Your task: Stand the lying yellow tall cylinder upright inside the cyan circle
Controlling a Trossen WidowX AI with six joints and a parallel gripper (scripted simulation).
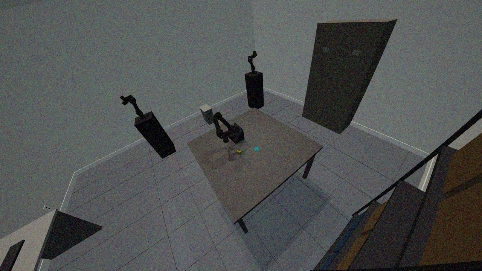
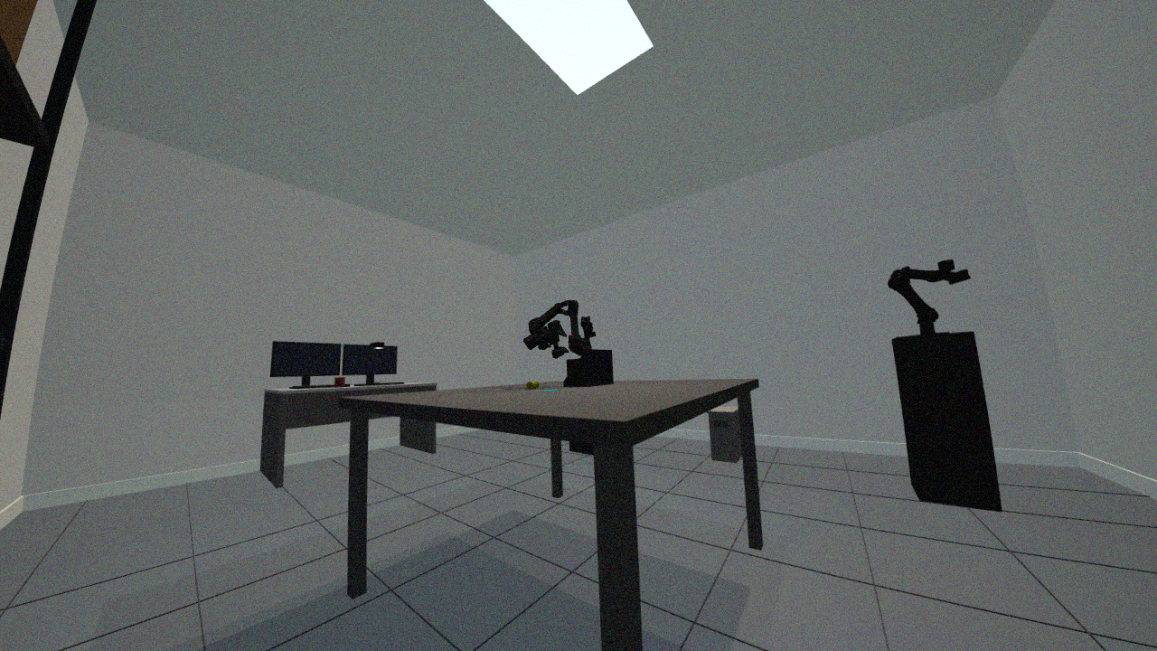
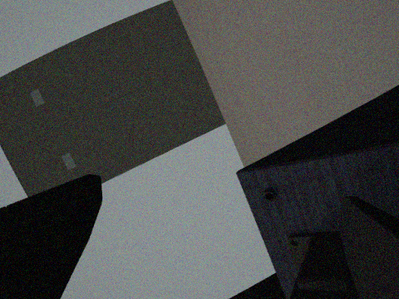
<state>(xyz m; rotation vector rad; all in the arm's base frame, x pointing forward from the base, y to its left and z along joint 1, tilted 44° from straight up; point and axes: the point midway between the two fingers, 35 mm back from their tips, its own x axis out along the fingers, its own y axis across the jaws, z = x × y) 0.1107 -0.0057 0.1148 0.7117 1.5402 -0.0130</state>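
Note:
The yellow tall cylinder [image 1: 238, 151] [image 2: 531, 385] lies on its side on the brown table, beside and outside the cyan circle [image 1: 256, 148] [image 2: 550, 390]. The circle is a small flat disc on the table top with nothing on it. My gripper [image 2: 563, 341] is open and empty, raised above the table near the arm's base and tilted well away from pointing straight down. In the wrist view one black finger shows at the left; neither the cylinder nor the circle is in that view.
The arm's dark base block [image 1: 237, 133] [image 2: 588, 368] stands on the table [image 1: 269, 128] [image 2: 485, 402], behind the cylinder and circle. Two other arms stand on black pedestals [image 1: 154, 134] off the table. A tall dark cabinet [image 1: 340, 74] [image 3: 125, 95] stands beyond the table.

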